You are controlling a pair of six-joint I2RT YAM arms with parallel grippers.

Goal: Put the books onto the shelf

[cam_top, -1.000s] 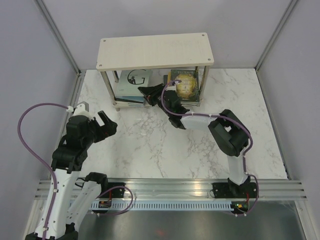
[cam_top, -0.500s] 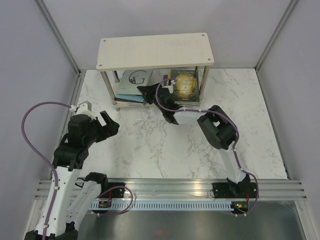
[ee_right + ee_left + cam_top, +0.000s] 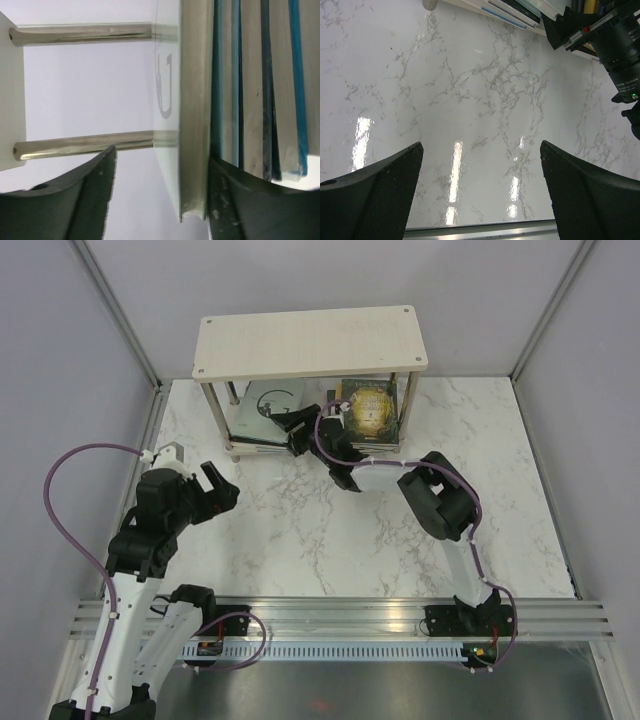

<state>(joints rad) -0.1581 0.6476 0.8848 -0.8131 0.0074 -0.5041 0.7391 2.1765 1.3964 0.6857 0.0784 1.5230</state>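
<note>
Marble table (image 3: 300, 540) carries the shelf (image 3: 310, 340) at its far edge. All the books in view sit on the shelf's lower tier, under the top board (image 3: 400, 325): a flat stack (image 3: 245, 432) at the left end and a dark book with a gold emblem (image 3: 368, 410) lying flat at the right. None lies loose on the table.

The right arm reaches in between them, and the right gripper (image 3: 292, 423) sits at the near edge of the grey book (image 3: 268, 400), which lies on top of the stack. In the wrist view its jaws are spread: one finger stands clear of the grey cover with a gap showing, the other is close against the book's stack side. The left gripper (image 3: 215, 488) hangs wide open and empty above the table, well apart from the shelf.

The step looks like letting go and backing out. Done well, the jaws open fully first. The wrist then draws straight back along the book's plane so nothing drags the grey book off the stack, staying clear of the metal legs (image 3: 80, 32) and the dark book beside it.
</note>
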